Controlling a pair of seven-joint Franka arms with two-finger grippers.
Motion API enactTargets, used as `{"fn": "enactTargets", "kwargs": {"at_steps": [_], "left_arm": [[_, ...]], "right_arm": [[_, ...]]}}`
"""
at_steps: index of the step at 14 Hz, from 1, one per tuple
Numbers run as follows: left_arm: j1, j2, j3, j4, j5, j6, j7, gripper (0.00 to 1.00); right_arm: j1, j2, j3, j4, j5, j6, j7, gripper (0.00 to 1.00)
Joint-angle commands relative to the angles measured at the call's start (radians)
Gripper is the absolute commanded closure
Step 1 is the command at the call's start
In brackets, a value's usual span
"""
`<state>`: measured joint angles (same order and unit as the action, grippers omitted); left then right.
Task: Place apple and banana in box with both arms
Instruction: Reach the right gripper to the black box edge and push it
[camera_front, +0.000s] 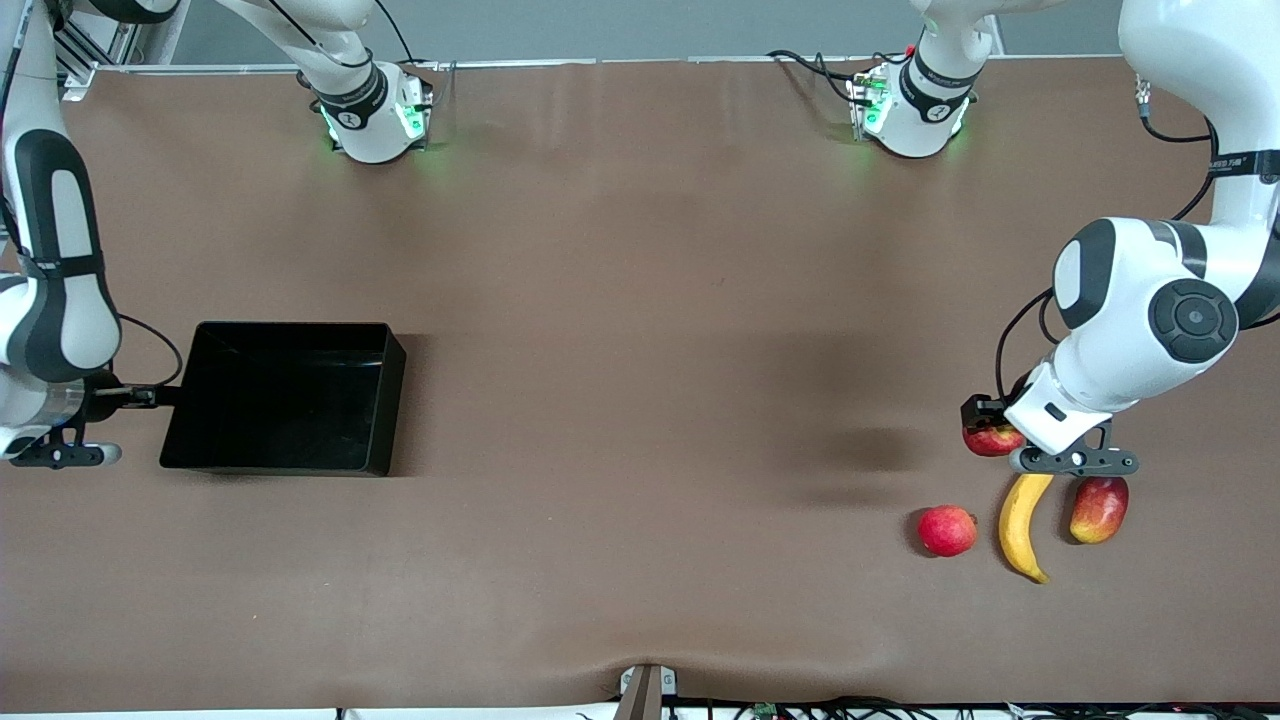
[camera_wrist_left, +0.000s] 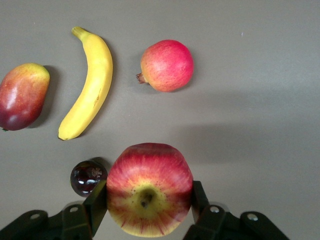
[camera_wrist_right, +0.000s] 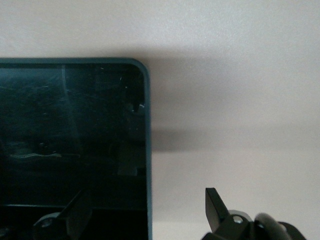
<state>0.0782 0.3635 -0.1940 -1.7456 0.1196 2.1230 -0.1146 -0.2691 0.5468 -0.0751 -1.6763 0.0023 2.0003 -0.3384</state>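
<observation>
My left gripper (camera_front: 992, 428) is shut on the apple (camera_front: 990, 440), red with a yellow patch round the stem (camera_wrist_left: 149, 195), raised over the left arm's end of the table. Its fingers (camera_wrist_left: 97, 200) press both sides. The yellow banana (camera_front: 1022, 520) lies on the table just nearer the front camera and also shows in the left wrist view (camera_wrist_left: 90, 82). The black box (camera_front: 285, 395) stands at the right arm's end. My right gripper (camera_front: 135, 396) is open over the box's end wall (camera_wrist_right: 148, 150), one finger (camera_wrist_right: 215, 200) outside it, the other over the inside.
A pinkish-red round fruit (camera_front: 946, 530) and a red-and-yellow mango (camera_front: 1098, 508) lie on either side of the banana. A small dark glossy ball (camera_wrist_left: 87, 176) sits on the table near the banana. The brown table (camera_front: 640, 350) stretches between the box and the fruits.
</observation>
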Motion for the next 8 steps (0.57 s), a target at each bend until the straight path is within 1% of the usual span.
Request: {"fn": "enactTargets", "kwargs": {"at_steps": [1, 4, 5, 8], "left_arm": [[0.012, -0.031, -0.009, -0.012, 0.009, -0.046, -0.014, 1.0], [0.008, -0.037, -0.01, -0.014, 0.009, -0.048, -0.023, 1.0], [0.006, -0.038, -0.01, -0.012, 0.009, -0.049, -0.024, 1.0], [0.008, -0.037, -0.01, -0.014, 0.009, -0.048, -0.019, 1.0]], "right_arm": [[-0.033, -0.019, 0.015, -0.071, 0.016, 0.055, -0.041, 0.08], [-0.035, -0.022, 0.017, -0.092, 0.016, 0.048, -0.041, 0.87], [-0.032, -0.025, 0.017, -0.094, 0.016, 0.04, -0.041, 1.0], [-0.033, -0.028, 0.018, -0.091, 0.018, 0.023, -0.066, 1.0]]}}
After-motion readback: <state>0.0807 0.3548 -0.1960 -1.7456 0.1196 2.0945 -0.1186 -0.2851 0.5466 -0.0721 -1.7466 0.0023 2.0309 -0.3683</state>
